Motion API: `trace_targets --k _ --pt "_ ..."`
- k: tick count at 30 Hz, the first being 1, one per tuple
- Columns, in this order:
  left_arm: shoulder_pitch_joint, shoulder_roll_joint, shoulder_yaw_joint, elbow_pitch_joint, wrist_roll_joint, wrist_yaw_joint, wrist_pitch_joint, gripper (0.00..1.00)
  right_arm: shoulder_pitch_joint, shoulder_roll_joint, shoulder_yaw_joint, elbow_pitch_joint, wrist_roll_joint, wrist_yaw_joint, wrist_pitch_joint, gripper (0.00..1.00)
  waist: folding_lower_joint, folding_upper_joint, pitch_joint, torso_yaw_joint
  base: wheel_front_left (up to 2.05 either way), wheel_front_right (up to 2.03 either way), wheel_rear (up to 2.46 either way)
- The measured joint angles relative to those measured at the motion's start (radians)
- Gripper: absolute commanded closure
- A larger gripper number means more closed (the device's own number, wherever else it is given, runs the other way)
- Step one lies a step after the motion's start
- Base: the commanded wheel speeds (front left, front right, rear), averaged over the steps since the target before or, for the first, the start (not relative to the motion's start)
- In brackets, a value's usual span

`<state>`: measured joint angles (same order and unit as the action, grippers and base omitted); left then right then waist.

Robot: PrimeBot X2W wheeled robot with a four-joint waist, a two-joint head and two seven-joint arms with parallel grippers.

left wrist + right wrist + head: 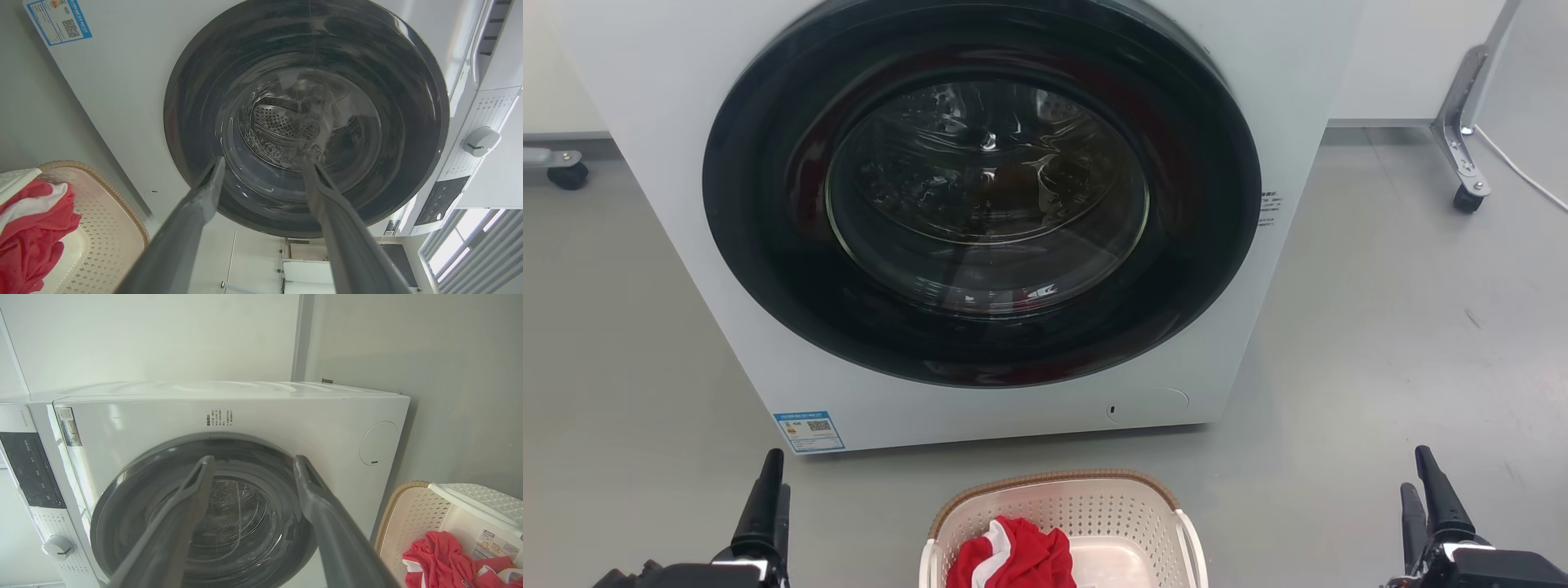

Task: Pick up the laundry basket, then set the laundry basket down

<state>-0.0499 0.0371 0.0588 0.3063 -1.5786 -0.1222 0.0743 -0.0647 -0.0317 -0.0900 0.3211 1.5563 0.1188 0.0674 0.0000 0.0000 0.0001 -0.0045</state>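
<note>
A: Low on the washing machine (980, 220), a blue label (809, 431) with a QR code, print too small to read.

B: Laundry basket (1062, 506) on the floor (1380, 327) just before it: cream, perforated, brown-rimmed, rounded corners, red-and-white cloth (1013, 559) inside, near end cut off.

A: Left gripper (778, 472), right gripper (1414, 469) flanking, well apart from it, both jaws parted, holding nothing.

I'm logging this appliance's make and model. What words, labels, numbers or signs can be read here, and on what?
Nothing reads clearly enough to quote.
On the washing machine, blue-bordered QR label: too small.
Beside its door, small black print: blurred.
On its control panel, markings: too small.
In the laundry basket, paper label: blurred.
</note>
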Motion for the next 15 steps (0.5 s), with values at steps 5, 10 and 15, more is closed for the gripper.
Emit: trace_targets --k 5,10,15 --pt "-0.003 0.009 -0.020 -0.010 0.051 0.000 -0.026 0.00 -0.008 -0.008 0.021 -0.002 -0.052 -0.001 -0.021 0.00 0.0000 0.0000 -0.001 -0.002 0.00 0.00 0.00" --pt "-0.005 0.027 -0.044 -0.021 0.128 0.000 -0.045 0.00 -0.013 -0.028 0.052 -0.004 -0.130 -0.014 -0.041 0.00 0.0000 0.0000 -0.001 -0.004 0.00 0.00 0.00" --pt "-0.015 0.044 -0.071 -0.040 0.231 0.019 -0.069 0.00 -0.032 -0.050 0.093 -0.016 -0.234 -0.033 -0.061 0.00 0.0000 0.0000 -0.001 -0.007 0.00 0.00 0.00"
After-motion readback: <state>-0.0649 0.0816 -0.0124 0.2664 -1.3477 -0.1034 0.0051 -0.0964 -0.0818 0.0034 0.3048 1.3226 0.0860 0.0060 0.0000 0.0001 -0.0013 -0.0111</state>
